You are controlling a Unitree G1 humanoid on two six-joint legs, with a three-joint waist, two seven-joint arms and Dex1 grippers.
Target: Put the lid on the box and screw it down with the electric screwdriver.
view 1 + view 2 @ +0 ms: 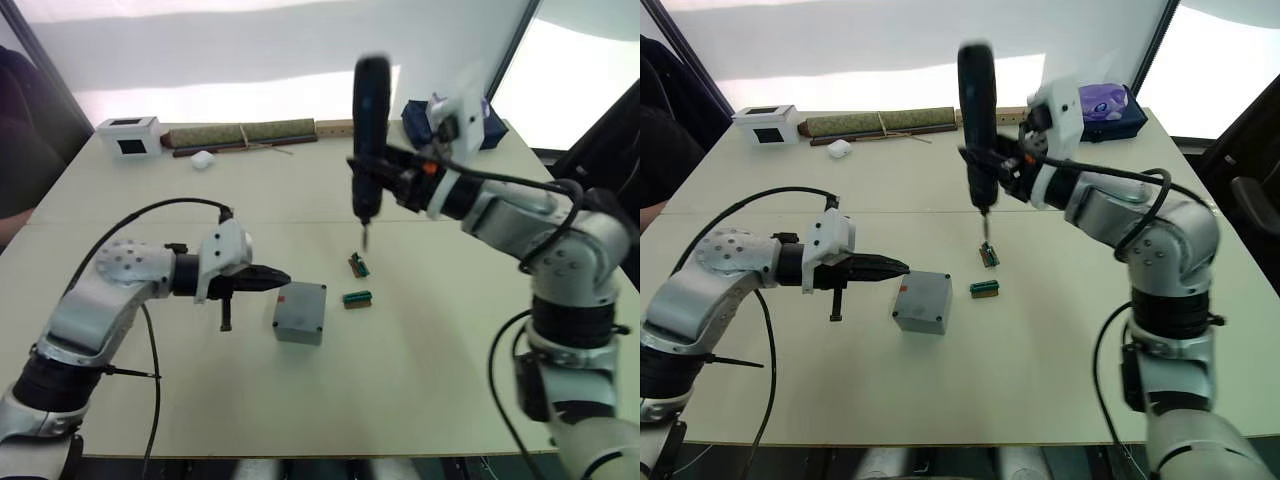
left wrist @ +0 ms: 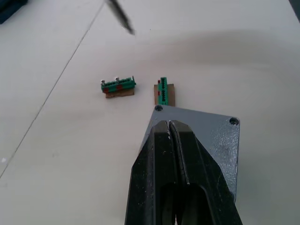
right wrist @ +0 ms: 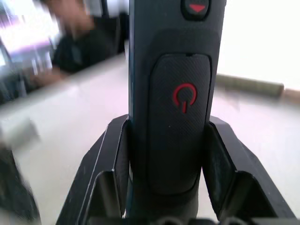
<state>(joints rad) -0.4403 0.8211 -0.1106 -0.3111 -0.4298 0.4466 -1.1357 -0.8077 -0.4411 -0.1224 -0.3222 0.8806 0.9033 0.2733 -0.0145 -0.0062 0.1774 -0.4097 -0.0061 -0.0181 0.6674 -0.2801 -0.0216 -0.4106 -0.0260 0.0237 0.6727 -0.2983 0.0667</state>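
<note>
The grey box (image 1: 297, 330) rests on the table's middle, and the lid (image 2: 208, 136) lies flat on top of it, with screw holes at its corners. My left gripper (image 1: 283, 278) is shut and empty, its tip hovering over the lid's left edge. Farther back and to the right, my right gripper (image 1: 385, 172) is shut on the electric screwdriver (image 1: 372, 120). The black tool stands upright in the air, its thin bit (image 1: 365, 236) pointing down just above the green circuit pieces. Its red power symbol (image 3: 183, 97) faces the right wrist camera.
Two small green circuit pieces (image 1: 358, 264) (image 1: 357, 297) lie just right of the box. A white box with a dark window (image 1: 130, 136), a rolled mat (image 1: 245, 134), a small white object (image 1: 202, 159) and a dark blue bag with a purple tissue pack on it line the far edge. A person sits at far left (image 1: 20, 120).
</note>
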